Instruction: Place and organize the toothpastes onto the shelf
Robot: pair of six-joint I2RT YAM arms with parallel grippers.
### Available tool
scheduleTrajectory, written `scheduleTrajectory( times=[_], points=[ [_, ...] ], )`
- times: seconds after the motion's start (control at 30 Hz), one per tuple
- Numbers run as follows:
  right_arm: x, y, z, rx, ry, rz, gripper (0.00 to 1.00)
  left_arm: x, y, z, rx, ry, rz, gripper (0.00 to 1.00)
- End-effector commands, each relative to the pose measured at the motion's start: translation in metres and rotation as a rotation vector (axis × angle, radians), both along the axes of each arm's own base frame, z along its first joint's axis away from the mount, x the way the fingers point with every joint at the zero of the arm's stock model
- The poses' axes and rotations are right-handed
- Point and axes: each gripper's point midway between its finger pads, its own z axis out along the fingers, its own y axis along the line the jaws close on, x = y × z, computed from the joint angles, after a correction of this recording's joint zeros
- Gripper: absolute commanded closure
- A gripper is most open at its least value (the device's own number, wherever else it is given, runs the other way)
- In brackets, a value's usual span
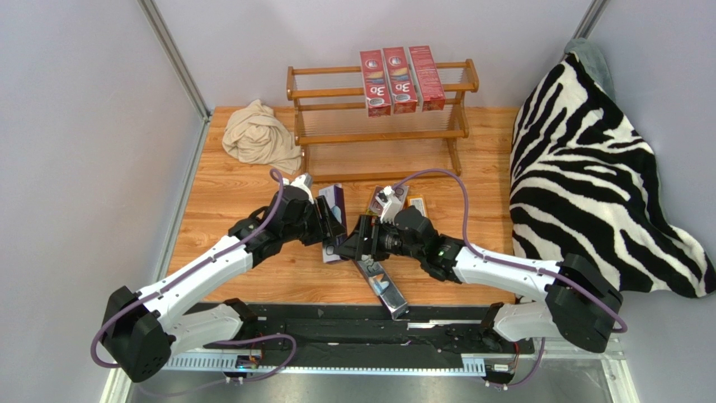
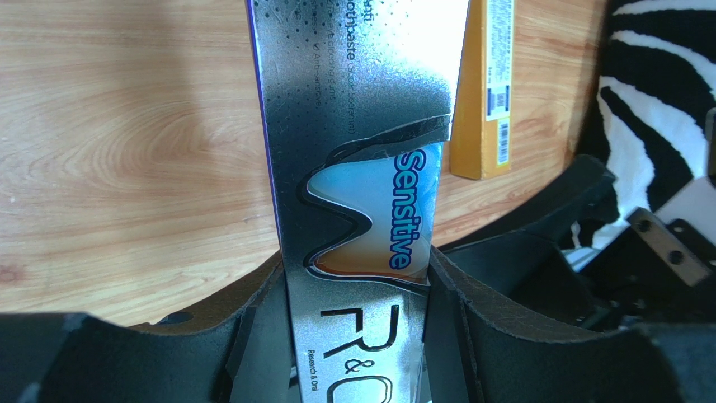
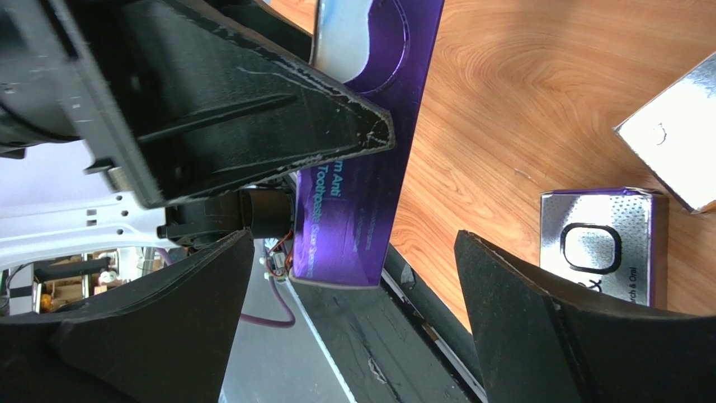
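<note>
Room is widest at 9 o'clock, where bare table (image 1: 227, 201) runs to the wall. At 3 the blanket (image 1: 588, 168) covers the edge, and a cloth (image 1: 260, 134) sits at 10. At 12 stands the shelf (image 1: 332, 91), with three red cartons (image 1: 401, 80) side by side on its top tier. At centre our left gripper (image 2: 353, 290) is clamped on a shiny silver carton (image 2: 361, 126) with a purple side, marked "Sensitive". Our right gripper (image 3: 353, 243) gapes wide beside it, gripping nothing. A second carton (image 1: 383, 287) lies at 6, reaching the near edge.

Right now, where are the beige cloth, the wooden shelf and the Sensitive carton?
beige cloth (image 1: 259, 134), top view, middle folds.
wooden shelf (image 1: 353, 138), top view, bare front rail.
Sensitive carton (image 2: 361, 117), left wrist view, silver front face.
</note>
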Motion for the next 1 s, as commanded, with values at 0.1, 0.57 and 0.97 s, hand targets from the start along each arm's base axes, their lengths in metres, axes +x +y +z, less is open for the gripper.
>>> scheduleTrajectory(
  times=[0.1,0.57,0.97],
  points=[
    [0.011,0.014,0.022,0.055,-0.053,-0.018,0.09,0.005,-0.024,0.046,-0.142,-0.083,-0.031,0.68],
    [0.015,0.021,0.007,0.054,-0.019,-0.031,0.48,-0.007,-0.033,0.061,-0.224,-0.102,-0.071,0.67],
    [0.015,0.01,0.004,0.048,-0.018,-0.066,0.74,-0.008,-0.012,0.054,-0.145,-0.127,-0.031,0.35]
  ],
)
